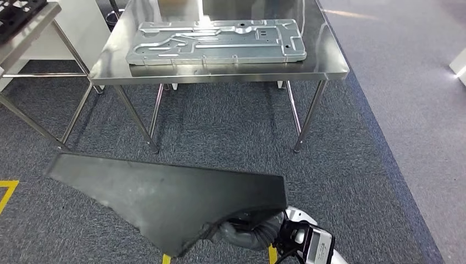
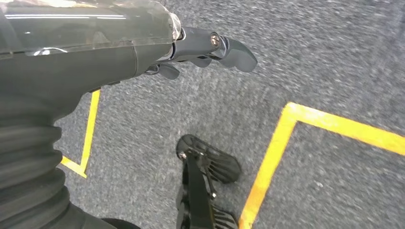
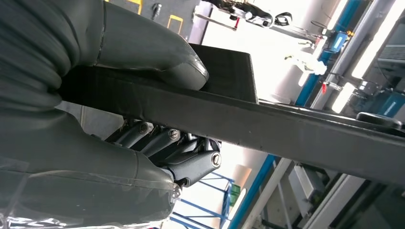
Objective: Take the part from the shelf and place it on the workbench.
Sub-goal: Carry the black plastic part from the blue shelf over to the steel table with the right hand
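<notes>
Metal plate [image 1: 217, 41] on workbench [image 1: 329, 66]

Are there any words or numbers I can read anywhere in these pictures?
None can be read.
The black part that the right hand holds is plain.
The metal plate on the workbench shows only stamped shapes.
The yellow floor lines are tape, not letters.

The part [image 1: 165, 201] was matte black, with the right hand [image 3: 119, 119] on it grey and dark-fingered. At twelve o'clock the workbench [image 1: 329, 69] shone silver under a pale grey metal plate [image 1: 217, 41]. The carpet [image 1: 340, 165] was speckled blue-grey, crossed by yellow lines [image 2: 305, 126].
</notes>
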Controlling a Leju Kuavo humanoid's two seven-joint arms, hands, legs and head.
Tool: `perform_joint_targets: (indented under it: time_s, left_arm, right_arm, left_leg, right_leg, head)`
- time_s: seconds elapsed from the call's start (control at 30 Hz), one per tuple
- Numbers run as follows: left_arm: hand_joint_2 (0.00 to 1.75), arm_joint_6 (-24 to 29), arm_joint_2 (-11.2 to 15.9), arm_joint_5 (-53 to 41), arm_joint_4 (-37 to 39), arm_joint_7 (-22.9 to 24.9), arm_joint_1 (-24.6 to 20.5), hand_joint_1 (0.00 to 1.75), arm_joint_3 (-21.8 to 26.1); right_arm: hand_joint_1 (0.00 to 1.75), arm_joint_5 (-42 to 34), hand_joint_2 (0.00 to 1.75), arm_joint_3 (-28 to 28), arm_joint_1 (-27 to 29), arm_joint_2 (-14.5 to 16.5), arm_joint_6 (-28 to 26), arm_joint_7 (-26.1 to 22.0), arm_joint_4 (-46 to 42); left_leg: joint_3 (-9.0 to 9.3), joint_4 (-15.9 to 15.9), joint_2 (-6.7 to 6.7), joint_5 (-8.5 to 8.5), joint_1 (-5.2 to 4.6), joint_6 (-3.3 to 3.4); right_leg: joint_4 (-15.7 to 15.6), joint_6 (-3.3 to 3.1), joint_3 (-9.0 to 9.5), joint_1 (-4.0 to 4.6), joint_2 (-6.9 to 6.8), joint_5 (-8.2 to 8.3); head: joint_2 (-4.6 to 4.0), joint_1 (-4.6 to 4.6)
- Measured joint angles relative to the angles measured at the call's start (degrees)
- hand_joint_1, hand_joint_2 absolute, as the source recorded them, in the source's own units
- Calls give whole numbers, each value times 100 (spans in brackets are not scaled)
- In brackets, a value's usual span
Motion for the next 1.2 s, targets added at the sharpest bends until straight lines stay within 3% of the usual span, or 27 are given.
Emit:
perform_joint_targets:
  time_s: [0.07, 0.17, 0.2, 0.23, 0.3, 0.33, 0.37, 0.43, 0.53, 0.6, 0.67, 0.7, 0.77, 0.83, 0.9, 1.03, 1.1, 1.17, 1.2]
  left_arm:
    - [175, -7, 1, -3, 0, -1, -32, 0, -1]
    - [175, -15, 1, -3, 0, 0, -26, 0, 0]
    - [175, -17, 1, -3, 0, 0, -12, 0, 0]
    - [175, -19, 1, -3, 0, 1, -2, 0, 1]
    - [175, -22, 6, -3, 0, 1, 7, 0, -1]
    - [175, -25, 8, -5, 1, 1, 8, 0, -1]
    - [175, -27, 10, -7, 3, 0, 9, 0, -1]
    - [175, -31, 10, -12, 5, -3, 18, 0, -1]
    - [175, -33, 13, -16, 4, -13, 12, 0, -3]
    - [175, -38, 10, -21, 4, -20, -6, 0, -7]
    - [175, -44, 8, -25, 4, -29, -6, 0, -10]
    - [175, -47, 5, -27, 4, -35, 3, 0, -11]
    - [175, -53, -3, -32, 5, -46, 19, 0, -13]
    - [175, -62, -12, -44, 5, -55, 15, 0, -15]
    - [175, -70, -15, -62, 4, -61, -6, 0, -17]
    - [175, -83, -18, -83, 7, -67, -19, 0, -24]
    - [175, -85, -20, -87, 7, -68, -30, 0, -27]
    - [175, -88, -21, -91, 7, -69, -20, 0, -29]
    - [175, -91, -21, -93, 7, -69, -9, 0, -30]
  right_arm:
    - [161, -7, 175, -8, -7, 16, 1, 0, -2]
    - [161, -10, 175, -11, -2, 26, 1, 0, 0]
    - [161, -10, 175, -12, 1, 26, 1, 0, 1]
    - [161, -10, 175, -12, 3, 26, 1, 0, 2]
    - [161, -10, 175, -13, 3, 26, 1, 0, 2]
    - [161, -10, 175, -13, 7, 26, 2, 2, 2]
    - [161, -12, 175, -13, 13, 26, 3, 4, 0]
    - [161, -18, 175, -14, 34, 30, 6, 7, -12]
    - [161, -30, 175, -18, 48, 32, 8, 4, -47]
    - [161, -36, 175, -22, 61, 31, 13, 3, -57]
    - [161, -38, 175, -32, 98, 28, 19, 3, -60]
    - [161, -38, 175, -37, 119, 27, 21, 3, -60]
    - [161, -36, 175, -50, 146, 26, 23, 5, -60]
    - [161, -33, 175, -64, 158, 25, 23, 6, -57]
    - [161, -18, 175, -73, 171, 24, 22, 13, -56]
    - [161, 32, 175, -91, 200, 23, 4, 4, -71]
    - [161, 49, 175, -97, 212, 22, -5, -7, -78]
    - [161, 57, 175, -103, 232, 22, -10, -13, -78]
    - [161, 61, 175, -105, 247, 21, -13, -14, -77]
  left_leg:
    - [-212, 419, 76, -168, 12, -14]
    - [-902, 1397, 122, -519, 7, -8]
    - [-1045, 1485, 124, -496, 3, 2]
    - [-1087, 1359, 127, -346, -5, 24]
    - [-970, 713, 140, 188, -42, 104]
    - [-914, 432, 152, 341, -74, 144]
    - [-869, 249, 161, 419, -106, 180]
    - [-836, 141, 164, 392, -146, 236]
    - [-618, 25, 147, 432, -113, 325]
    - [-512, -11, 144, 396, -102, 365]
    - [-449, -14, 139, 328, -100, 379]
    - [-402, -14, 134, 279, -98, 372]
    - [-269, -13, 122, 172, -88, 343]
    - [-130, -11, 109, 48, -82, 294]
    - [-62, -28, 98, -42, -86, 223]
    - [-26, 117, 115, -57, -81, 93]
    - [-319, 640, 141, -185, -68, 59]
    - [-792, 1287, 147, -440, -66, 26]
    - [-980, 1465, 147, -522, -65, 15]
  right_leg:
    - [-10, -75, 98, 15, -14, -53]
    - [-10, -135, 199, 75, -24, -165]
    - [-9, -143, 247, 95, -21, -208]
    - [-9, -145, 307, 114, -18, -254]
    - [-13, -139, 443, 140, -23, -358]
    - [-17, -126, 497, 147, -23, -402]
    - [-26, -99, 529, 146, -22, -443]
    - [-5, -31, 591, 144, -16, -477]
    - [227, 55, 587, 138, -17, -540]
    - [772, 108, 256, 116, -15, -729]
    - [1368, 149, -237, 89, -16, -977]
    - [1487, 166, -414, 75, -17, -1014]
    - [1231, 180, -508, 55, -20, -771]
    - [553, 173, -385, 54, -23, -190]
    - [143, 108, -316, 83, -24, 146]
    - [16, -62, -161, 79, -10, 113]
    - [-27, -115, -28, 69, -20, 46]
    - [-34, -140, 64, 73, -22, -45]
    - [-34, -141, 118, 75, -17, -95]
  head:
    - [-1, -17]
    - [-1, -30]
    - [0, -31]
    - [0, -31]
    - [0, -26]
    - [0, -18]
    - [0, -19]
    - [-1, -21]
    - [0, -16]
    - [0, 0]
    - [0, 4]
    - [0, 3]
    - [0, 3]
    - [0, 2]
    - [0, -1]
    - [0, -13]
    - [0, -26]
    - [0, -35]
    - [0, -36]
